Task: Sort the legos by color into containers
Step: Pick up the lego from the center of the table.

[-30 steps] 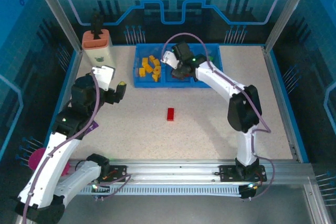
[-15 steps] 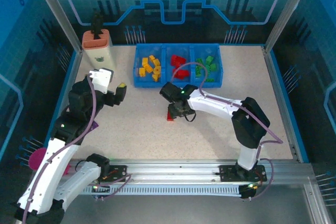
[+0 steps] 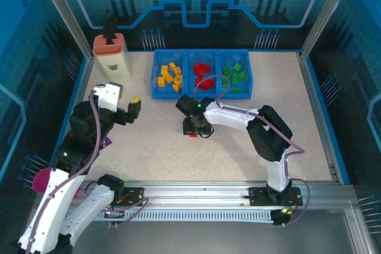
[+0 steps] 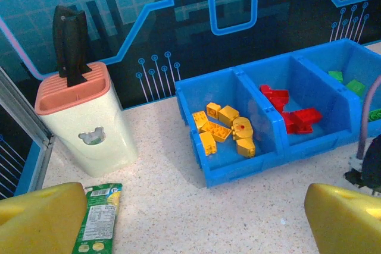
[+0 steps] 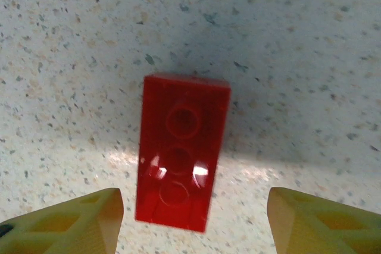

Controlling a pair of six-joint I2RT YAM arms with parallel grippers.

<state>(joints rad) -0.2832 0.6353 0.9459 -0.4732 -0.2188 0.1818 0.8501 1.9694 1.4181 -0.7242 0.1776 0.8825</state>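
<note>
1. The right gripper hangs low over the table, fingers spread wide and gripping nothing. A lone red brick lies flat, hollow underside up, between the two yellow fingers and touches neither. From above, this gripper covers most of the brick, which lies on the table near the front of the tray.
2. Risk of twisting: the brick sits closer to the finger at the left of the wrist view and is slightly skewed. On closing, that finger probably meets it first and may push or turn it, leaving a grip on the corners.
3. Risk of slipping: if the fingers close too high, they pinch only the top edge, and the smooth plastic may squirt out. If they go too low, the tips scrape the table.
4. Risk of missorting: the tray holds yellow bricks on the left, red bricks in the middle and green bricks on the right. An off-centre drop could land the brick on a divider or in the wrong compartment.
5. The left gripper is open and empty. It is well apart from the brick and faces the tray, with a packet on the table well below its fingers. If it heads for the tray during the carry, the arms may collide.
</note>
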